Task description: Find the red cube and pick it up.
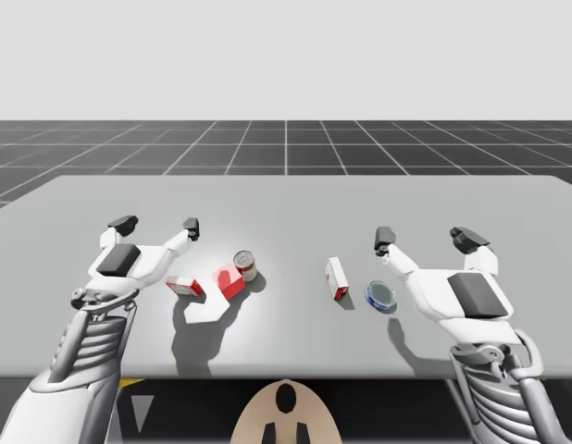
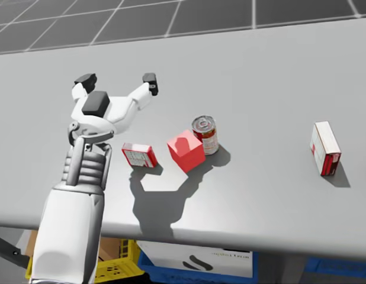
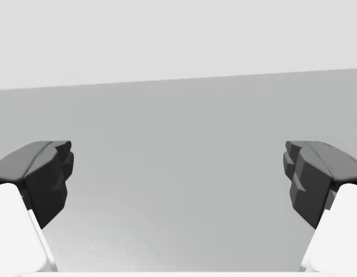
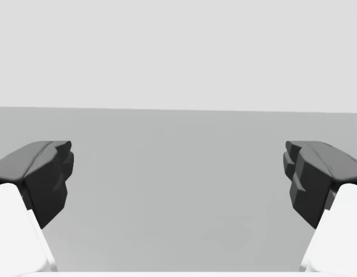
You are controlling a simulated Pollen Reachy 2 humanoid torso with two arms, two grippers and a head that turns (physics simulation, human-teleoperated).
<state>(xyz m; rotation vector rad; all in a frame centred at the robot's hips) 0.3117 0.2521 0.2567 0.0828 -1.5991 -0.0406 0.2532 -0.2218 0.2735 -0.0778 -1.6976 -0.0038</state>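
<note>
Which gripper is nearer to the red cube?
Left. My left gripper is open just beyond and left of the red cube; my right gripper is well off on its other side, past the upright box.
</note>
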